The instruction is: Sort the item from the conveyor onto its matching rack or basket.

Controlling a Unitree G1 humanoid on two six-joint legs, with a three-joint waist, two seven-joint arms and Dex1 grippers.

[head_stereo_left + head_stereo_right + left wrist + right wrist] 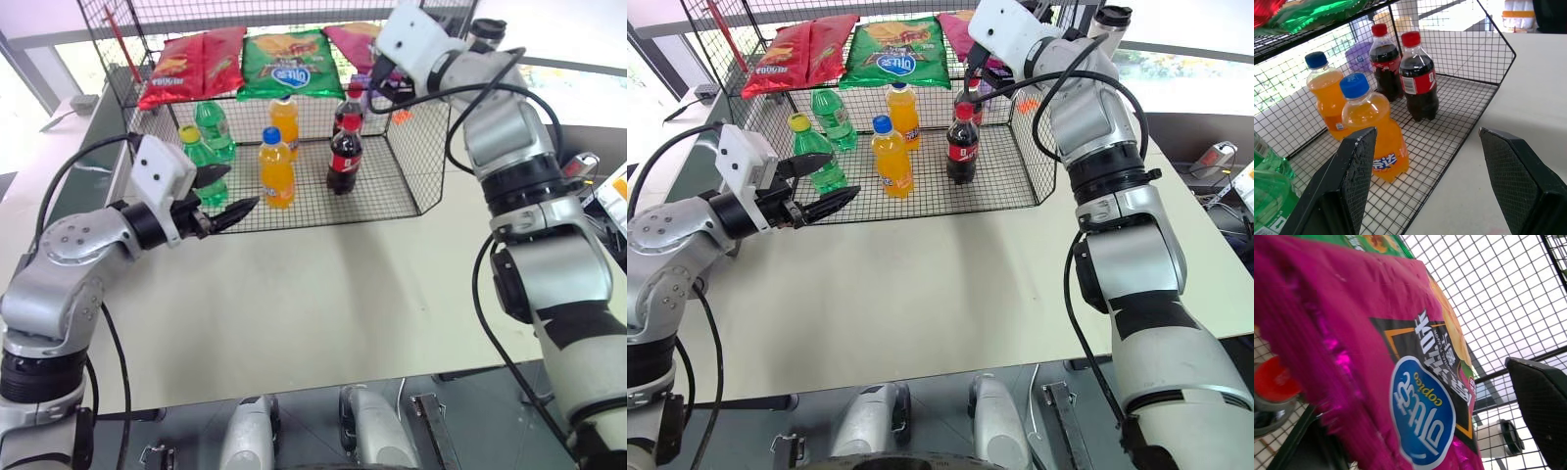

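Both arms: silver-grey metal shells, rounded joint housings, black bands between segments. Black cables loop loosely outside each arm. White boxy wrist module on the left gripper (223, 196) and right gripper (972, 61). Fingers (1354, 171) matte black, wedge-shaped, fine cross-hatched pads. Right forearm thicker, a black patch at 4 o'clock.

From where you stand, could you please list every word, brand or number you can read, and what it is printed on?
"copico": on the blue oval logo of the magenta chip bag, with large Chinese characters beneath that I cannot make out.
Orange soda bottle: white Chinese characters, unreadable.
Red chip bags, green chip bag, cola bottles: print too small to read.
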